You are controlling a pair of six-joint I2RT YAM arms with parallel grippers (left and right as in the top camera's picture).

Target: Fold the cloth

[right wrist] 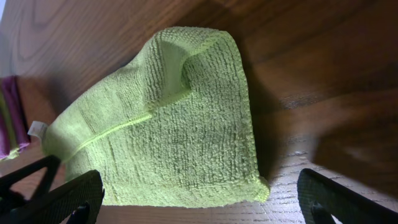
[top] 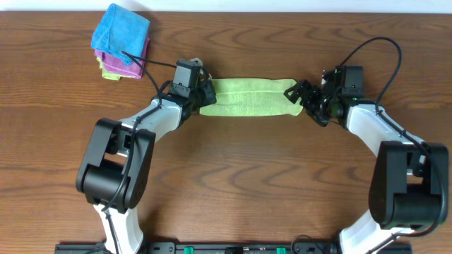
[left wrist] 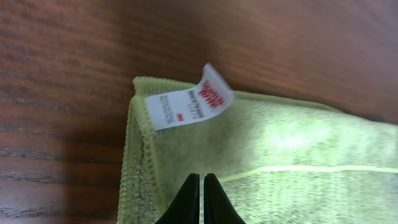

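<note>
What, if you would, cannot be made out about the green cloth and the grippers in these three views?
- Left wrist: the white tag's print is too blurred to read.
- Overhead: the left gripper covers the cloth's left end.
- Overhead: the blue cloth hides most of the purple cloth beneath it.
- Right wrist: the bottom edge cuts off the right gripper's fingers.

Overhead light: bright and even over the table, with soft, short shadows.
Left wrist sharpness: blurred mainly at the right, tag print unreadable, wood grain smeared there.
Left wrist glare: pale washed patch on the cloth, perhaps overexposure.
Right wrist light: dim overall, deep shadow beside the cloth's raised fold, bright streak on the wood below it.
Right wrist focus: weave crisp, near fingers dark and soft.
</note>
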